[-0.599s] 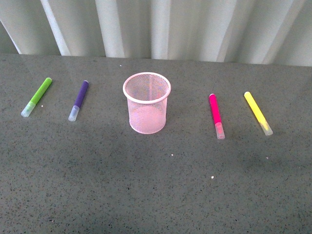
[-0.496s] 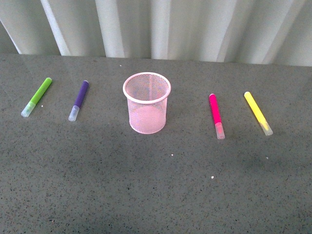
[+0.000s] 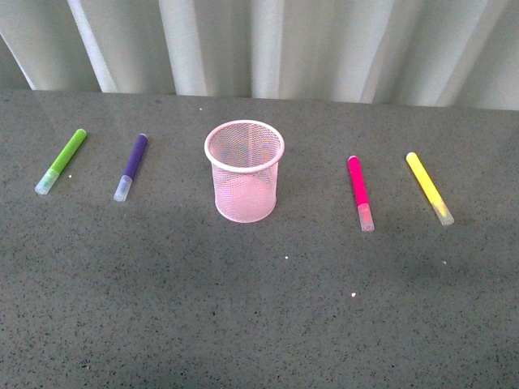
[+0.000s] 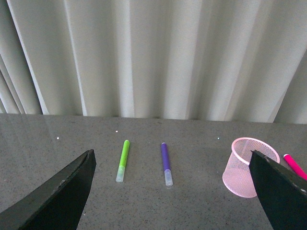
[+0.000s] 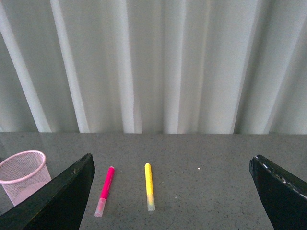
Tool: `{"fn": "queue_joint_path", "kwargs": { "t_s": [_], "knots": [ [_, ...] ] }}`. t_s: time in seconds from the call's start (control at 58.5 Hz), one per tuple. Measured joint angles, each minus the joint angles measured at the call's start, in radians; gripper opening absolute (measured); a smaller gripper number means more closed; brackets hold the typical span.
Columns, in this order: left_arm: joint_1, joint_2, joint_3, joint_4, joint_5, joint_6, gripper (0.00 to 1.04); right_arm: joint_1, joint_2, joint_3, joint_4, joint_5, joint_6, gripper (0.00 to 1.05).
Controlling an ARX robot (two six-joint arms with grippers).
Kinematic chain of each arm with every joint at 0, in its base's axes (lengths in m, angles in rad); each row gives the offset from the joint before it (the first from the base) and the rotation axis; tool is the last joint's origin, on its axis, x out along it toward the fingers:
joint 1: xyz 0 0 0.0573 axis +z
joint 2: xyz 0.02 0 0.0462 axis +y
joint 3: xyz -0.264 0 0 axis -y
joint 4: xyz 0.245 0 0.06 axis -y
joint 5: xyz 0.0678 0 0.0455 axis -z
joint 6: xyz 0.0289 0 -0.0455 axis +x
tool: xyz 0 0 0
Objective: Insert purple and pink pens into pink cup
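No visible change since earlier, purple pen (image 3: 131, 167), pink pen (image 3: 359, 193), pink cup (image 3: 244, 185) unmoved

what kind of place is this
Likely a staged test bench, not a working desk: a speckled grey table, a pale pleated curtain as backdrop, with the green pen and purple pen on one side of a pink cup, pink pen and yellow pen on the other.

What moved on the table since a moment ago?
Nothing visibly moved, and nothing was picked up or let go. The pink cup stands upright in the middle as before. The purple pen and green pen lie in the same spots to its left, and the pink pen and yellow pen in the same spots to its right.
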Motion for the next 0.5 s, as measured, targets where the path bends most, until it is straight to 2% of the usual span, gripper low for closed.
{"fn": "queue_joint_path", "kwargs": {
  "t_s": [0.496],
  "knots": [
    [0.0, 0.0, 0.0, 0.0, 0.0, 0.0, 0.98, 0.0, 0.0, 0.0, 0.0, 0.0, 0.0, 0.98]
  ]
}}
